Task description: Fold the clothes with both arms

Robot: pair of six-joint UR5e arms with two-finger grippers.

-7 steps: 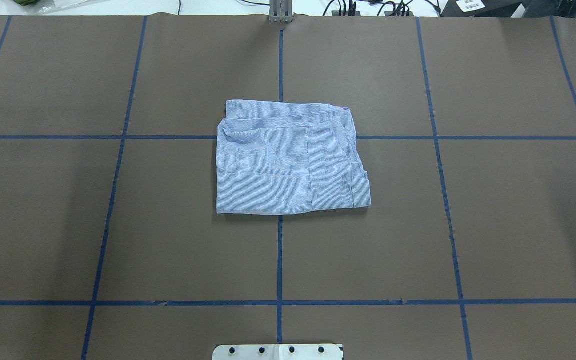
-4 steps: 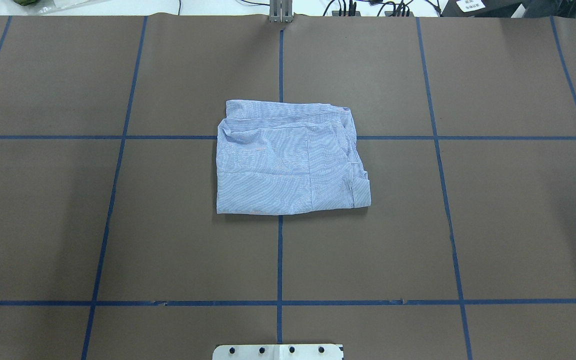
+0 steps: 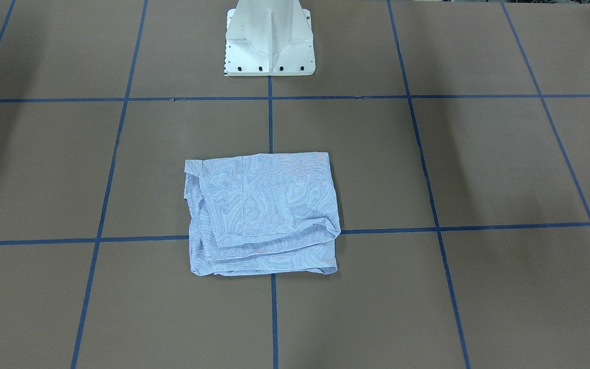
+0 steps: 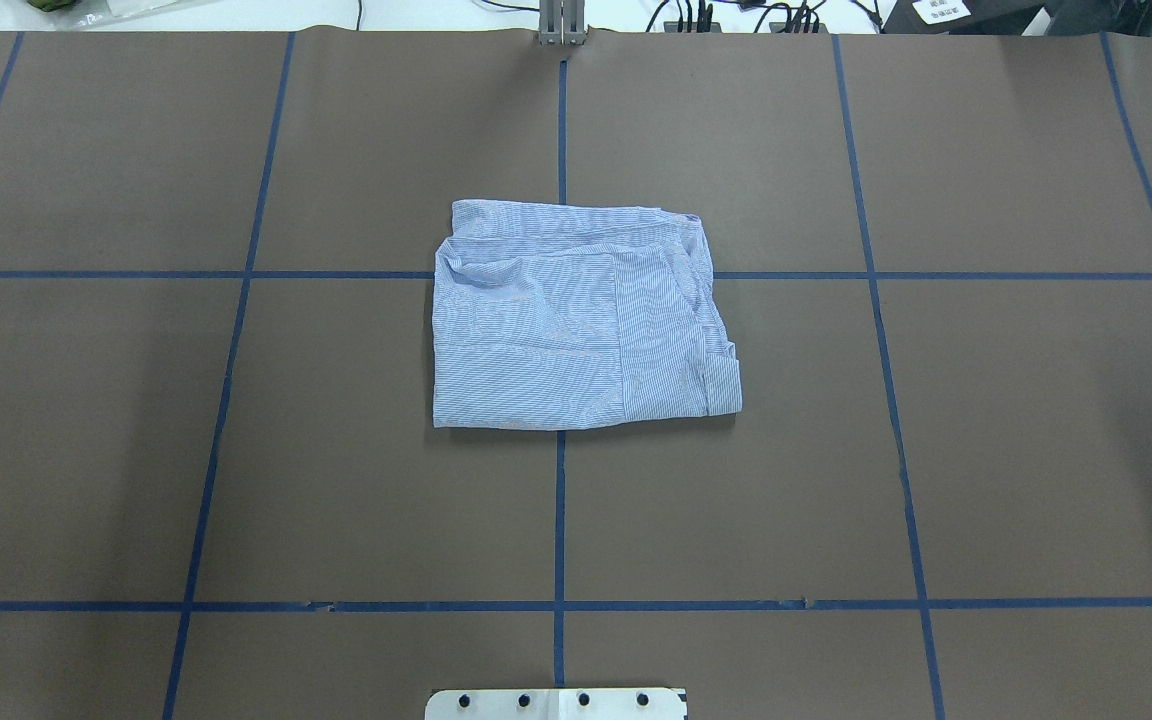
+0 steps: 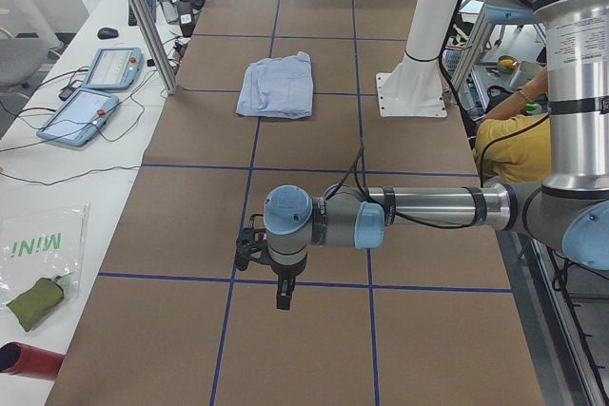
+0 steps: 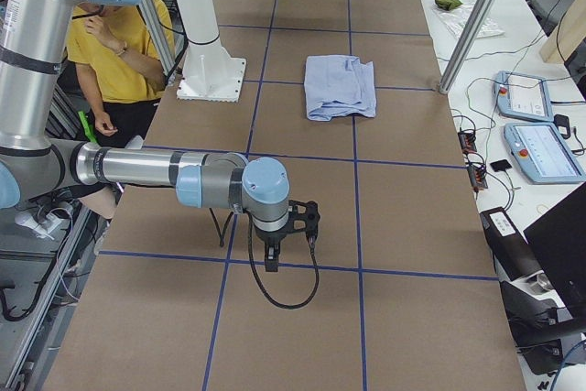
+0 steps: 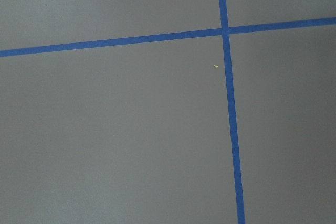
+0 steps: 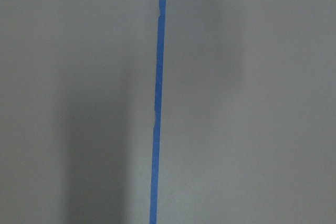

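The light blue striped shirt (image 4: 581, 320) lies folded into a rough rectangle at the middle of the brown table, seen also from the front (image 3: 264, 215). No arm or gripper touches it. My left gripper (image 5: 283, 290) shows only in the exterior left view, hanging over bare table far from the shirt (image 5: 278, 86); I cannot tell if it is open or shut. My right gripper (image 6: 272, 258) shows only in the exterior right view, also far from the shirt (image 6: 341, 86); its state cannot be told. Both wrist views show only table and blue tape lines.
The white pedestal base (image 3: 269, 41) stands at the robot's side of the table. Blue tape lines grid the brown cover (image 4: 236, 450). Teach pendants (image 5: 81, 111) lie on the white side bench. A person in yellow (image 6: 119, 52) sits behind the base. A metal post (image 5: 143, 16) stands at the table's far edge.
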